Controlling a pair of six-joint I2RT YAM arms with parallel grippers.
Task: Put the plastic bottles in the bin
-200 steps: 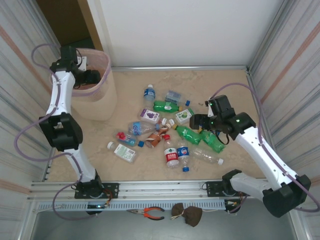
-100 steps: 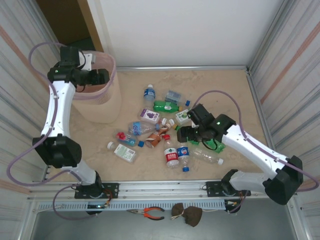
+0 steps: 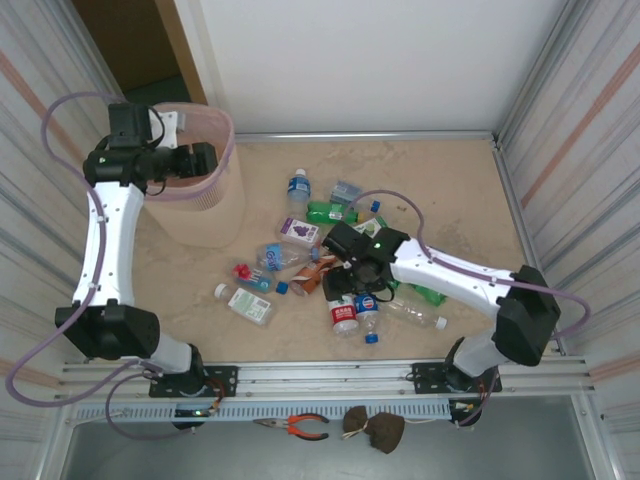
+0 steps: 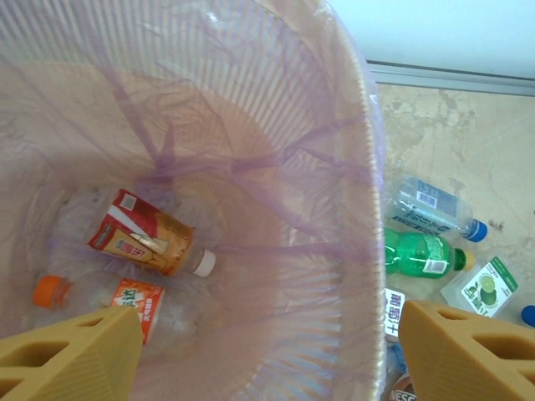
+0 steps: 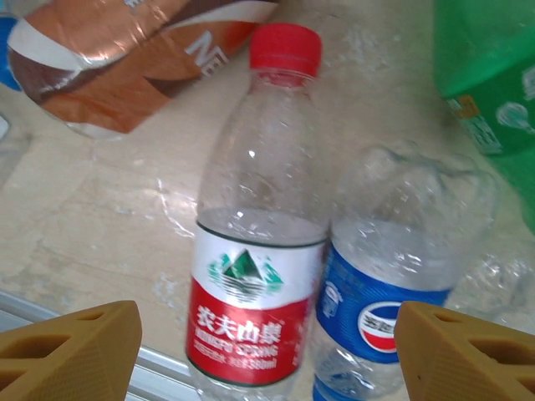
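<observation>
The pale pink bin (image 3: 205, 215) stands at the back left. My left gripper (image 3: 195, 160) hangs open over its rim with nothing between its fingers. Inside the bin (image 4: 276, 167) lie a red-and-gold labelled bottle (image 4: 142, 242) and an orange-labelled one (image 4: 134, 305). Several plastic bottles lie scattered mid-floor. My right gripper (image 3: 350, 285) hovers open just above a red-labelled bottle (image 5: 255, 276) and a Pepsi bottle (image 5: 389, 284), which lie side by side between its fingers (image 5: 71, 351). A brown bottle (image 5: 125, 58) and a green one (image 5: 489, 75) lie just beyond them.
Further bottles lie around: green (image 3: 330, 212), purple-labelled (image 3: 298, 232), white-labelled (image 3: 245, 303), clear (image 3: 415, 312). Blue caps (image 3: 282, 288) sit on some of them. Corrugated walls close both sides. Pliers (image 3: 300, 426) rest on the front ledge past the rail (image 3: 300, 378).
My right arm has swung left across the pile and come down over the red-labelled and Pepsi bottles, its jaws narrowing somewhat. My left arm has shifted slightly above the bin.
</observation>
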